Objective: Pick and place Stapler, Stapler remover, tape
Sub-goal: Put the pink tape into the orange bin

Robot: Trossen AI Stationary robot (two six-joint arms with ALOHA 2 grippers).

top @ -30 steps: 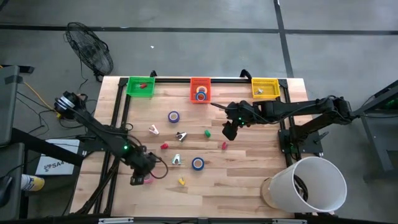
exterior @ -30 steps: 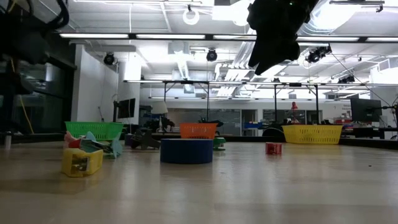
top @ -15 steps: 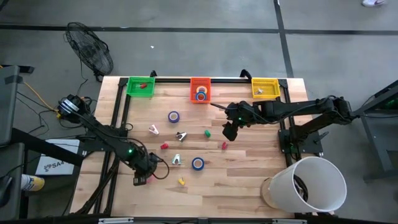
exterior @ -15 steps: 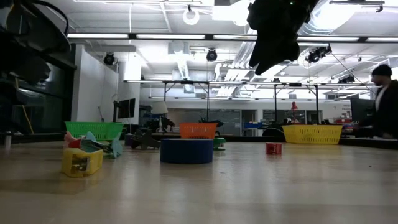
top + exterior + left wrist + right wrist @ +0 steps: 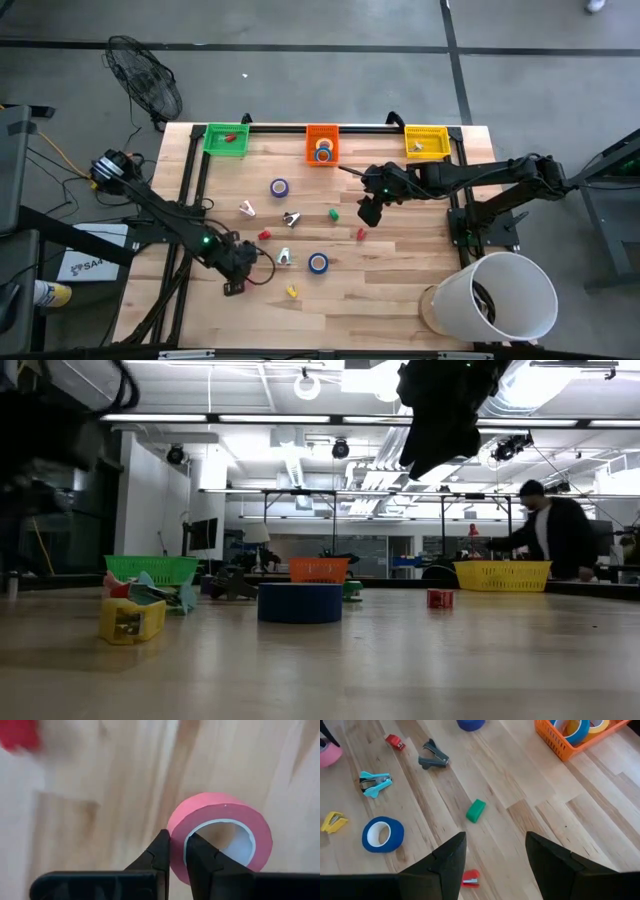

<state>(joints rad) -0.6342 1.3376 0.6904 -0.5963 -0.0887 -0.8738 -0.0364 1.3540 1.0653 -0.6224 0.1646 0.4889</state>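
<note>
Since a second ago the left gripper [image 5: 177,851] has slid rightward along the worktop's [image 5: 400,270] near-left part, pinching the pink tape's [image 5: 220,836] wall. Next: lift, carry to the orange bin [image 5: 322,143]. Right gripper [image 5: 495,851] hovers spread.

No fully readable text, label, brand, number or sign in any view — only a few blurred dark characters on a white sheet [image 5: 80,265] lying on the floor left of the table, partly legible, roughly 'SA…'.
</note>
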